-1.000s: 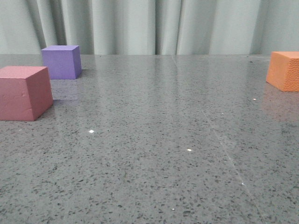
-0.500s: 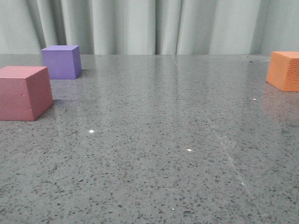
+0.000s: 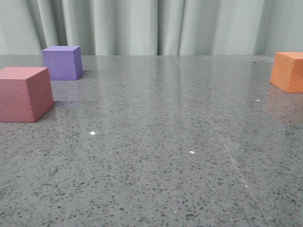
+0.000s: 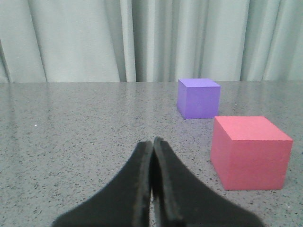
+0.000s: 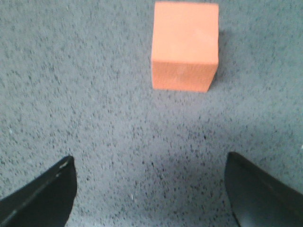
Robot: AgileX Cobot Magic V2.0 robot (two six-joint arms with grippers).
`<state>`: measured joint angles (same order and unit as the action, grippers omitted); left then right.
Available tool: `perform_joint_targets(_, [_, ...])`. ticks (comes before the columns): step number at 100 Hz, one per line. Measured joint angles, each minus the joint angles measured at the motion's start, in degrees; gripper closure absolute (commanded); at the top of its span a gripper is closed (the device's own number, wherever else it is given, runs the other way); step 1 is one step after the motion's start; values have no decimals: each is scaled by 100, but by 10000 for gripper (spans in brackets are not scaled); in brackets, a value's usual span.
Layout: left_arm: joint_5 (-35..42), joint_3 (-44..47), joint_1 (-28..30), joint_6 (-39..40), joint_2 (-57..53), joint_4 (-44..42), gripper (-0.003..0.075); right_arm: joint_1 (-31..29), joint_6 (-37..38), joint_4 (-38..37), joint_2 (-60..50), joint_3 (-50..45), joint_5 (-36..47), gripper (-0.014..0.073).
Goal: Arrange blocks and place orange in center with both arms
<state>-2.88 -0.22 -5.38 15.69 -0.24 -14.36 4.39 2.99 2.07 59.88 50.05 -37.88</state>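
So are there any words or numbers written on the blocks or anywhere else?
No, there is nothing to read in any view.
Pink block: plain faces, no writing.
Purple block: plain, no writing.
Orange block: plain, no writing.
Table, curtain and the black fingers: no labels or signs.

Dusty pink cube [image 3: 24,93]; purple cube [image 3: 62,62]; orange cube [image 3: 287,71]; grey speckled table [image 3: 156,142]; black fingers [image 4: 142,189]
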Motion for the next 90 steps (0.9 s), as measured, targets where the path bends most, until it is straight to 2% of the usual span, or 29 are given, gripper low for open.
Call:
perform_joint_targets(20, [0, 0, 0, 0, 0, 0, 739, 0, 25, 0, 463, 836, -27, -42])
perform_joint_targets(63, [0, 0, 0, 0, 0, 0, 739, -213, -86, 22, 2410, 2995, -704, -42])
perform_joint_targets(90, [0, 0, 0, 0, 0, 0, 739, -296, -107, 38, 3142, 3223, -915, -42])
